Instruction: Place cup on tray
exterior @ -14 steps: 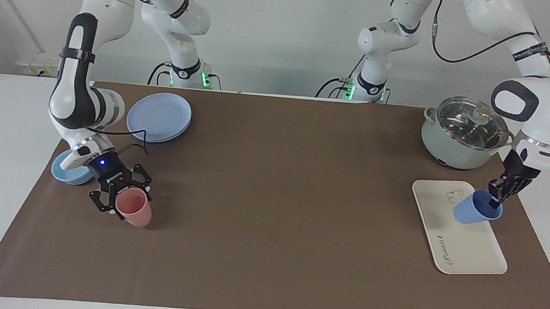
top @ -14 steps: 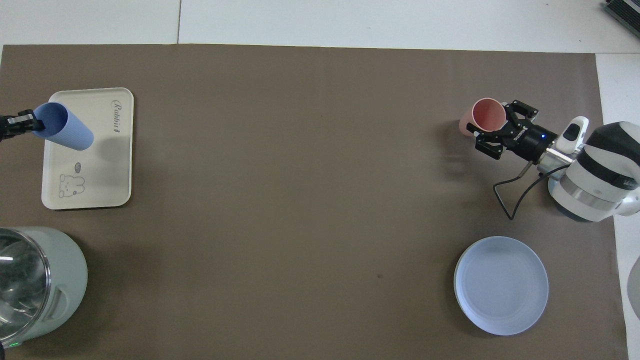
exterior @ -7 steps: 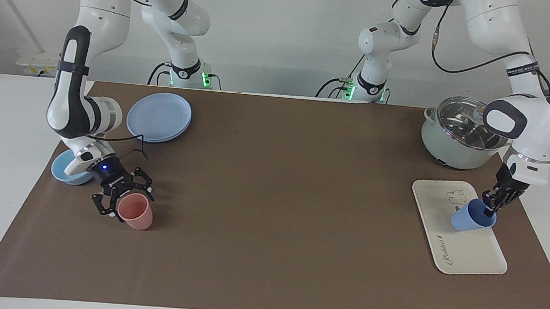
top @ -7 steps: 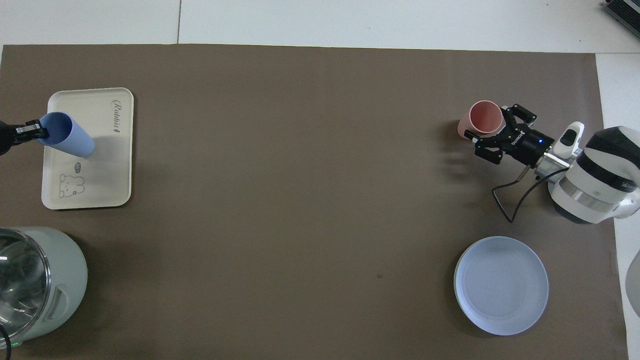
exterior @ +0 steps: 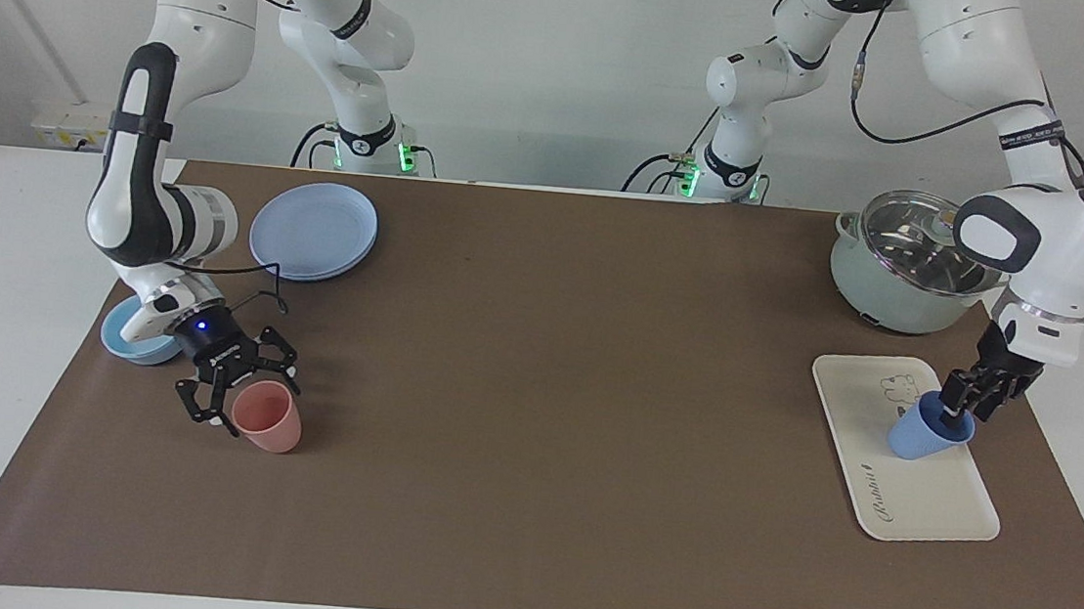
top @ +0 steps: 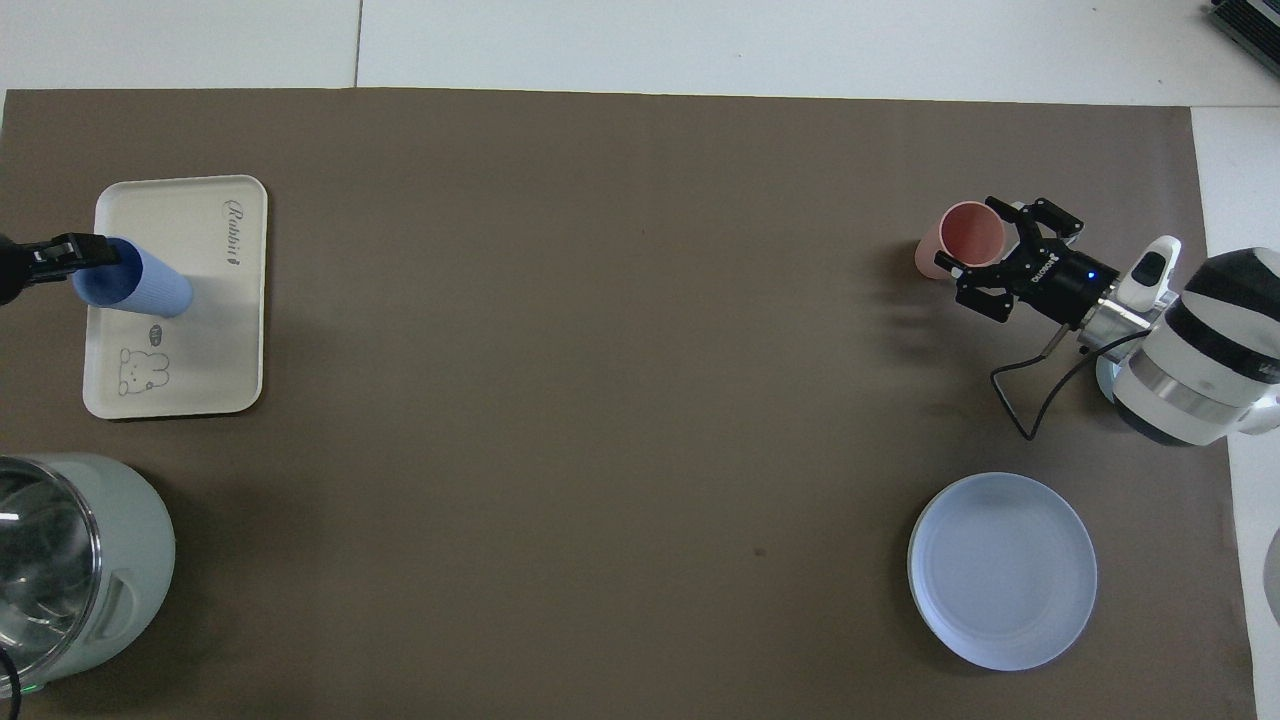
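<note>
The periwinkle-blue cup is over the cream-white tray at the left arm's end of the table, steeply tilted, near the rabbit print. My left gripper is opening at the cup's rim from above. In the overhead view the cup is on the tray with the left gripper at its rim. My right gripper is open at the right arm's end, its fingers either side of a salmon-pink cup.
A lidded pale-green pot stands nearer to the robots than the tray. A round blue plate and a light-blue bowl lie at the right arm's end. The pink cup stands upright on the brown mat.
My left gripper came down with the blue cup still slanted. The pink cup stayed upright, and the right gripper loosened around it.
</note>
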`<control>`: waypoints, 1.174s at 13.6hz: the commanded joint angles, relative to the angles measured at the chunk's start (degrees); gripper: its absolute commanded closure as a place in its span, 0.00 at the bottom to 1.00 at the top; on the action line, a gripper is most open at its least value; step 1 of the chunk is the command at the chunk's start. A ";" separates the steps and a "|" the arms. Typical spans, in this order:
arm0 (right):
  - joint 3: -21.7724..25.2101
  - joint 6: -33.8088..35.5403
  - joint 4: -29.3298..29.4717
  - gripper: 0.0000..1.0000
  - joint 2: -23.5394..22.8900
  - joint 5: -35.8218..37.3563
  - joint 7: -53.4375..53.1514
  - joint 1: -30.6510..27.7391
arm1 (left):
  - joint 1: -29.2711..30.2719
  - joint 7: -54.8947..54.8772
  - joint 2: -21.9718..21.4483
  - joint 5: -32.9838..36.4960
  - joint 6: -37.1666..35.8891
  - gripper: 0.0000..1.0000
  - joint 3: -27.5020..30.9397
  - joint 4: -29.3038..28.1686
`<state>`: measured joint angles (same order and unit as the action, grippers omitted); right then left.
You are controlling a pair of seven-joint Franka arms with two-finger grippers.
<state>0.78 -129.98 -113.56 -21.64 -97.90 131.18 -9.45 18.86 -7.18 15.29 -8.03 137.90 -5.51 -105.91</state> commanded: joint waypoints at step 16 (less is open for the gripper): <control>-0.78 -3.09 0.71 0.00 21.64 72.83 -81.30 6.36 | -18.95 8.24 -11.41 13.39 -46.58 0.00 -0.30 17.42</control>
<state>0.33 -133.04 -112.41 -1.47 -30.68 58.70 -4.89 -0.27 0.69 7.86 4.10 91.10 -6.25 -83.18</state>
